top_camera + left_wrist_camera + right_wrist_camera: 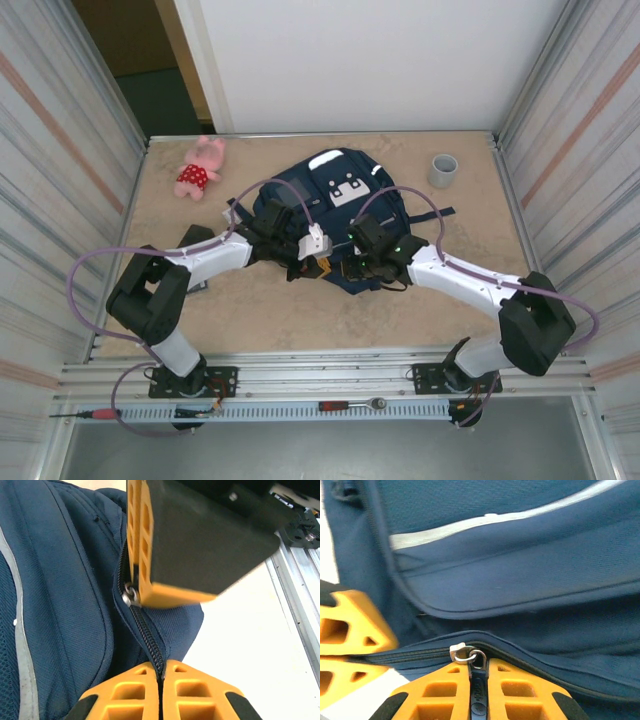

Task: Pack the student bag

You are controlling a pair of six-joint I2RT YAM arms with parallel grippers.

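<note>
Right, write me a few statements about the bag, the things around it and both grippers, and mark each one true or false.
1. The pink plush toy lies on the table outside the student bag, to its far left. True.
2. The grey cup stands inside the bag. False: it stands on the table at the far right, apart from the bag.
3. The right gripper is closed on the zipper pull. True.
4. The left gripper hangs open over the plush toy. False: it is shut on the bag's zipper edge, close beside the right gripper.
5. The bag stands upright on its base. False: it lies flat on the table.
</note>
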